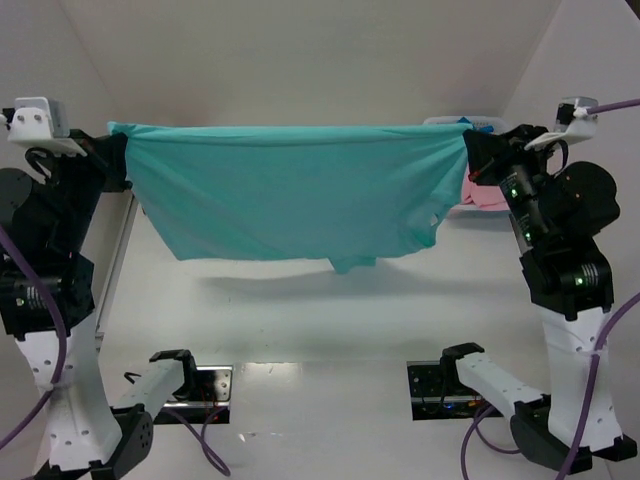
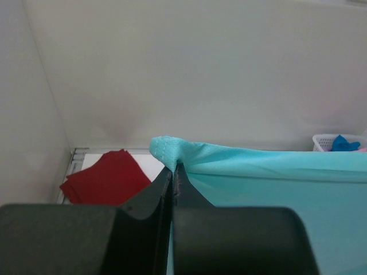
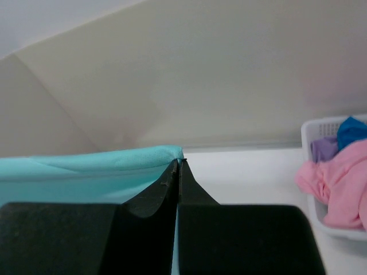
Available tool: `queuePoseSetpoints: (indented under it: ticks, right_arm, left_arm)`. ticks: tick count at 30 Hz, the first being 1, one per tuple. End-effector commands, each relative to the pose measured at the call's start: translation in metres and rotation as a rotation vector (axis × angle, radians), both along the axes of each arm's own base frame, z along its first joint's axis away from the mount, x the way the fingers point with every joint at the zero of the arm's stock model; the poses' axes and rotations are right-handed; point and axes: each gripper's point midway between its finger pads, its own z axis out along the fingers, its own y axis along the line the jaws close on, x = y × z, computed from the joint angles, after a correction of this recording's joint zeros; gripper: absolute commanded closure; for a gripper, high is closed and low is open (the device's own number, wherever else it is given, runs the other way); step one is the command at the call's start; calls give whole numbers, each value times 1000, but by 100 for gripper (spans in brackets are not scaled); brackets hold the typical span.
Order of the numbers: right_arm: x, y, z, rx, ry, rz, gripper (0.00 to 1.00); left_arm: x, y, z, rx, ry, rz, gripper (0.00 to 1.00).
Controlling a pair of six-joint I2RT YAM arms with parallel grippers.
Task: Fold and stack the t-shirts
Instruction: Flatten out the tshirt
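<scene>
Teal t-shirt [image 1: 290,200] stretched aloft; left hand [image 2: 174,168], right hand [image 3: 179,164] each pinched tight on corner.

Shirt [image 1: 290,195] spans above the table [image 1: 320,320], between left fingers [image 2: 160,189] and right fingers [image 3: 166,183]; folded shirt [image 2: 106,177] far left, basket [image 3: 315,127] of shirts [image 3: 338,183] far right.

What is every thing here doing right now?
left end effector: shut on teal shirt
right end effector: shut on teal shirt
teal shirt: held up, stretched between them
red shirt: folded, lying flat
pink shirt: crumpled, spilling over basket rim
blue shirt: crumpled in basket
purple shirt: crumpled in basket
</scene>
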Motion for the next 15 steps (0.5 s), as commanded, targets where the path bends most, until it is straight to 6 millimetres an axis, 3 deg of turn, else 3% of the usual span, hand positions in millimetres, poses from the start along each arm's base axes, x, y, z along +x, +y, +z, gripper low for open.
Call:
queuePoseSetpoints:
  ticks: [1,2,4,7,10,12,13,14,15]
  right_arm:
    - [-52,-5,2,37,-11,30,100]
    - [-63,-9,17,44,-45,22,100]
    - [-74,-11,27,47,-63,22,100]
    - [-69,-8,31,45,-62,31,100]
    - [-38,-10,14,36,-18,-12,100]
    - [1,-5,-14,26,48,-26,100]
    - [12,-3,-23,22,68,-26,100]
    - [25,-1,-41,14,110,-27,100]
    - [34,1,-51,10,131,-27,100]
  left_arm:
    - [-39,7,12,-34,-48,75,100]
    - [-41,7,16,-35,-58,78,100]
    - [-46,6,20,-46,-66,76,100]
    - [-44,3,23,-56,-69,63,100]
    - [-12,6,4,-70,-5,64,100]
    - [14,5,-12,-94,29,53,100]
    - [19,4,-18,-93,40,45,100]
    - [35,5,-41,-108,98,46,100]
    - [42,4,-42,-107,100,37,100]
